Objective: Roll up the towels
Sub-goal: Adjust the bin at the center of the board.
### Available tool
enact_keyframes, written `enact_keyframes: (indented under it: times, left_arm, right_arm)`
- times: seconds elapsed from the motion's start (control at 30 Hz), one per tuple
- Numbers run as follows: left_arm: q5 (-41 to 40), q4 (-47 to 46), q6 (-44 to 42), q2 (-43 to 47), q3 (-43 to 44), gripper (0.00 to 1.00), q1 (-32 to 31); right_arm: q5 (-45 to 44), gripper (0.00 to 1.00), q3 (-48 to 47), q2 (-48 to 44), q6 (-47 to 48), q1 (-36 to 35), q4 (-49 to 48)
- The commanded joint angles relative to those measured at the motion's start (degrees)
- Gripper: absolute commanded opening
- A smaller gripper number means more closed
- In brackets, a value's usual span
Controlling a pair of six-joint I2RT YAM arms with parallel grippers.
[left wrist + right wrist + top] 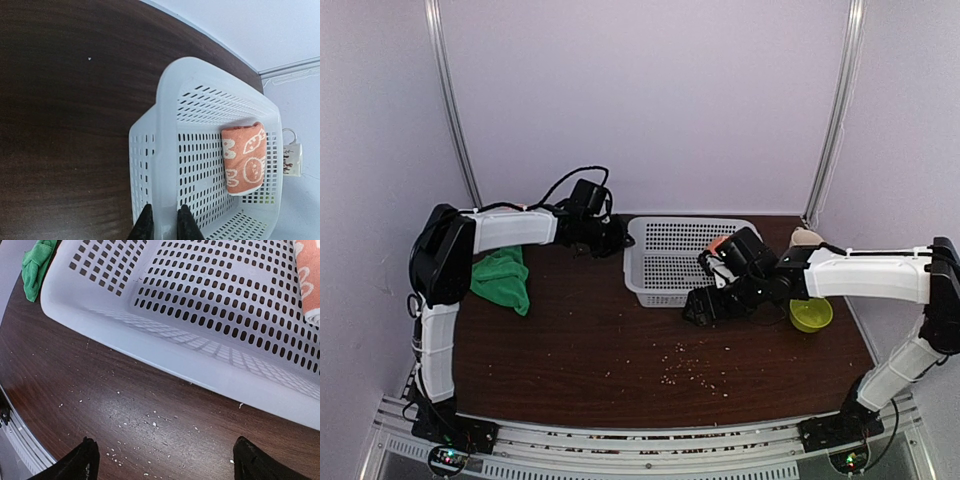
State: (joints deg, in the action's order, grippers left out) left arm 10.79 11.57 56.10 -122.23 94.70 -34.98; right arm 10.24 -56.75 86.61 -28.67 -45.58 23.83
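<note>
Two robot arms at a white basket: one towel rolled inside, one lying loose on the table.

The left gripper [164, 226] was narrowed over the left rim of the basket [167, 95], one finger on each side. It was apparently pinching the rim, most likely to steady the basket. The peach-orange bunny towel [244, 159] lay rolled on the basket floor toward its right side, so that one looked finished. The green towel [502, 278] sat crumpled on the brown table [570, 340] at the left, well apart from the basket and not yet rolled. The right gripper [167, 459] hung wide and empty over crumbs [152, 424] just near of the basket, probably kept free for the green towel. A small white object [292, 160] beyond the basket bore dark marks too small to read, and no brand showed anywhere.
</note>
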Motion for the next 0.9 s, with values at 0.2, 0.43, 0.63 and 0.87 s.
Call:
enact_keyframes:
  times: [0.2, 0.43, 0.63, 0.87]
  left_arm:
    - [-3.91, -0.21, 0.24, -3.25, 5.61, 0.0, 0.04]
    - [-6.42, -2.17, 3.29, -4.81, 7.28, 0.0, 1.67]
    - [-6.47, -3.85, 4.59, -7.23, 10.81, 0.0, 4.51]
    - [-1.9, -1.49, 2.3, -14.55, 22.82, 0.0, 7.9]
  right_arm:
    - [2.07, 0.93, -5.44, -6.53, 2.05, 3.54, 5.91]
    - [-2.11, 0.93, -4.03, -12.64, -1.22, 8.11, 4.86]
    - [-4.69, 0.93, -2.05, -16.1, -2.92, 11.01, 4.37]
    - [-5.03, 0.93, -0.54, -17.34, -3.3, 12.07, 4.55]
